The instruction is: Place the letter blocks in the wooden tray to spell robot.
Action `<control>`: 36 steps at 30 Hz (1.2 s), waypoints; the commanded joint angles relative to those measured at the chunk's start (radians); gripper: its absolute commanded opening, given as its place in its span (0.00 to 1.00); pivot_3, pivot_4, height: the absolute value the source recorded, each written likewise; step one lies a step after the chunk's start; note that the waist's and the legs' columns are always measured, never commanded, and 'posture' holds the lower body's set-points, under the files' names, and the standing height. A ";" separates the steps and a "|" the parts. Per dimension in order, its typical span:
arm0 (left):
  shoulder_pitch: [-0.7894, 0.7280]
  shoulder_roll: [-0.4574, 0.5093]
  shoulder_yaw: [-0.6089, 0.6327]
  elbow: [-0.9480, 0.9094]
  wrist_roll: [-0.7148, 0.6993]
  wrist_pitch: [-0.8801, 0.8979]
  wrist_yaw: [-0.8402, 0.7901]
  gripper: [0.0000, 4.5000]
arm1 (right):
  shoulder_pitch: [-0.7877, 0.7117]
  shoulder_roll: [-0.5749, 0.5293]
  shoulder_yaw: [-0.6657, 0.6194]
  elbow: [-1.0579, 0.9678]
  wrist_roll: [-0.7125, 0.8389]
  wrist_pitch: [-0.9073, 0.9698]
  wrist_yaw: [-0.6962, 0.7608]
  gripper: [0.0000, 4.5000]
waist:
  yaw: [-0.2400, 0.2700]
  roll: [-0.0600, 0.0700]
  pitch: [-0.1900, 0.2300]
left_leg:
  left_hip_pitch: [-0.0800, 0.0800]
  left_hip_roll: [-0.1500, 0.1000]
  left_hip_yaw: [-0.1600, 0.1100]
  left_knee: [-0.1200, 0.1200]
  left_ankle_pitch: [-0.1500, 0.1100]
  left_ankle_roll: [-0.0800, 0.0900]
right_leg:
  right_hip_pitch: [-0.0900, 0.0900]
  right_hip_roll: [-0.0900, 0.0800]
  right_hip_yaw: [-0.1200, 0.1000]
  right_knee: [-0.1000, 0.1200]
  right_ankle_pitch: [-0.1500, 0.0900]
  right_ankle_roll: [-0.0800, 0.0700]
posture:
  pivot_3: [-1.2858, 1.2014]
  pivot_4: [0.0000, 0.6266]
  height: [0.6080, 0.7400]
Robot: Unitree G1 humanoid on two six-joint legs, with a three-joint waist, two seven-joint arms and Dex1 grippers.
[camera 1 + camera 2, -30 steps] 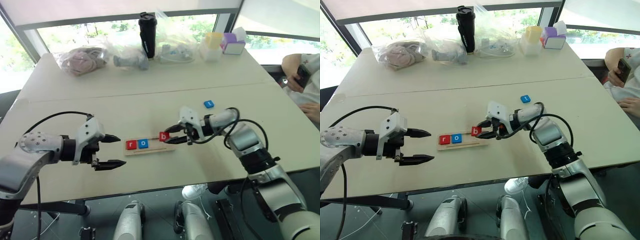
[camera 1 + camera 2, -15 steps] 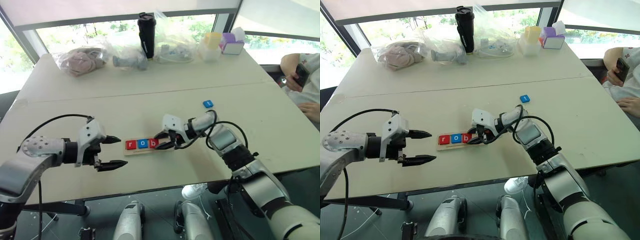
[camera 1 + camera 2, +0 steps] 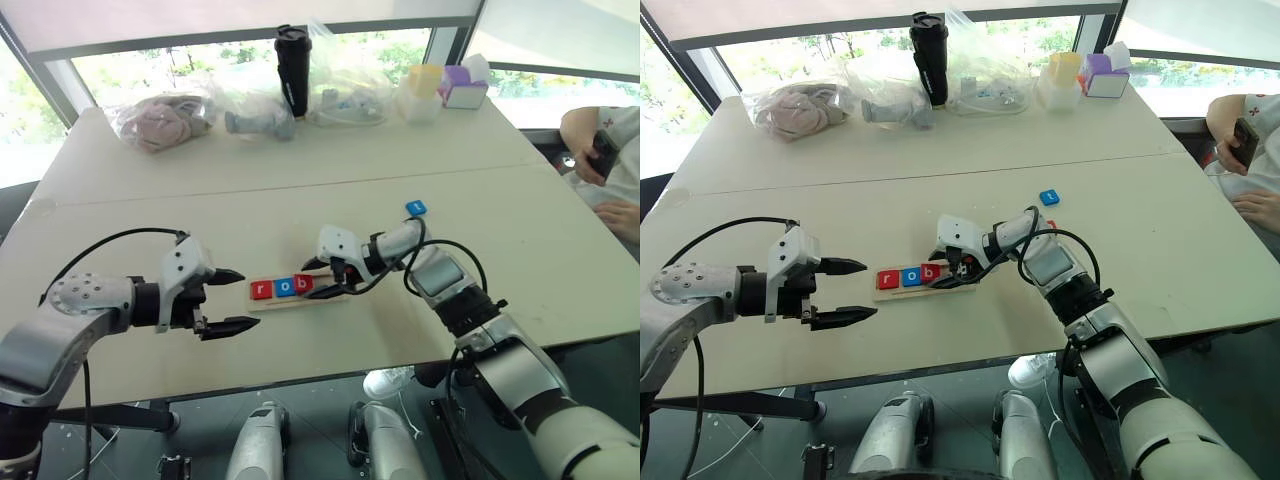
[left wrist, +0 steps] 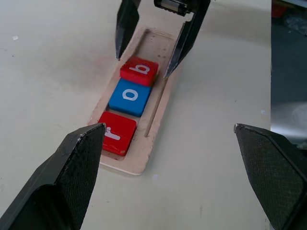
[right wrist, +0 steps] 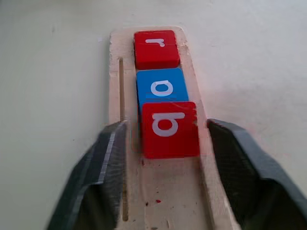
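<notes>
- Wooden tray (image 4: pixel 154 125) near mid-table, holding red r (image 4: pixel 115 132), blue o (image 4: pixel 130 96), red b (image 4: pixel 139 72) in a touching row from its left end.
- Right gripper (image 3: pixel 322 279) at 3 o'clock of the b, fingers spread either side, clear of it in the right wrist view.
- Tray's right end hidden behind that gripper from the head.
- Left gripper (image 3: pixel 228 299) at 9 o'clock of the tray, spread wide, empty.
- Blue tile (image 3: pixel 416 208) lying at 2 o'clock, letter too small to read.
- Person's hand (image 3: pixel 622 215) cut off at the right edge.
</notes>
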 commanded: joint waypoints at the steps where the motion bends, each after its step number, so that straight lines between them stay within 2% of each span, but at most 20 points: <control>1: -0.009 -0.002 0.021 -0.023 -0.011 -0.001 0.007 1.00 | -0.026 0.008 -0.019 -0.011 0.004 -0.020 0.000 0.99 | 0.000 0.000 0.000 | 0.000 0.000 0.000 0.000 0.000 0.000 | 0.000 0.000 0.000 0.000 0.000 0.000 | 0.52 0.24 1.00; 7: -0.006 -0.004 0.020 -0.021 -0.008 -0.005 0.012 1.00 | -0.043 -0.010 -0.069 -0.039 0.029 -0.004 -0.018 0.99 | 0.000 0.000 0.000 | 0.000 0.000 0.000 0.000 0.000 0.000 | 0.000 0.000 0.000 0.000 0.000 0.000 | 0.52 0.24 1.00; 12: -0.002 -0.005 0.022 -0.028 -0.013 -0.006 0.015 1.00 | -0.041 -0.061 -0.192 -0.119 0.092 0.070 -0.064 0.99 | 0.002 0.000 0.000 | 0.000 0.000 0.000 0.000 0.000 0.000 | 0.000 0.000 0.000 0.000 0.000 0.000 | 0.52 0.24 1.00; 17: -0.004 -0.015 0.044 -0.038 -0.038 -0.001 0.021 1.00 | 0.027 -0.122 -0.380 -0.236 0.140 0.204 -0.256 0.99 | 0.003 0.000 0.000 | 0.000 0.000 0.000 0.000 0.000 0.000 | 0.000 0.000 0.000 0.000 0.000 0.000 | 0.52 0.24 1.00; 22: -0.024 -0.029 0.076 -0.064 -0.111 0.043 0.031 1.00 | 0.175 -0.122 -0.559 -0.403 0.172 0.477 -0.515 0.99 | 0.004 0.000 0.000 | 0.000 0.000 0.000 0.000 0.000 0.000 | 0.000 0.000 0.000 0.000 0.000 0.000 | 0.52 0.24 1.00; 25: -0.044 -0.028 0.054 -0.051 -0.105 0.044 0.027 1.00 | 0.238 -0.097 -0.584 -0.443 0.140 0.562 -0.657 0.99 | -0.002 0.000 0.000 | 0.000 0.000 0.000 0.000 0.000 0.000 | 0.000 -0.001 0.000 0.000 0.000 0.000 | 0.52 0.24 1.00; 29: -0.064 -0.030 0.023 -0.025 -0.082 0.031 0.016 1.00 | 0.248 -0.006 -0.629 -0.465 0.145 0.676 -0.834 0.99 | -0.009 0.000 -0.001 | 0.001 0.000 0.000 0.000 0.000 0.000 | 0.000 0.000 0.000 0.000 0.001 -0.001 | 0.52 0.24 1.00; 36: -0.072 -0.037 0.002 -0.016 -0.063 0.024 0.017 1.00 | 0.260 0.074 -0.596 -0.429 0.112 0.696 -0.986 0.99 | -0.006 0.000 -0.001 | 0.000 0.000 -0.001 0.000 0.000 0.000 | 0.000 0.001 0.001 0.000 0.001 -0.001 | 0.52 0.24 1.00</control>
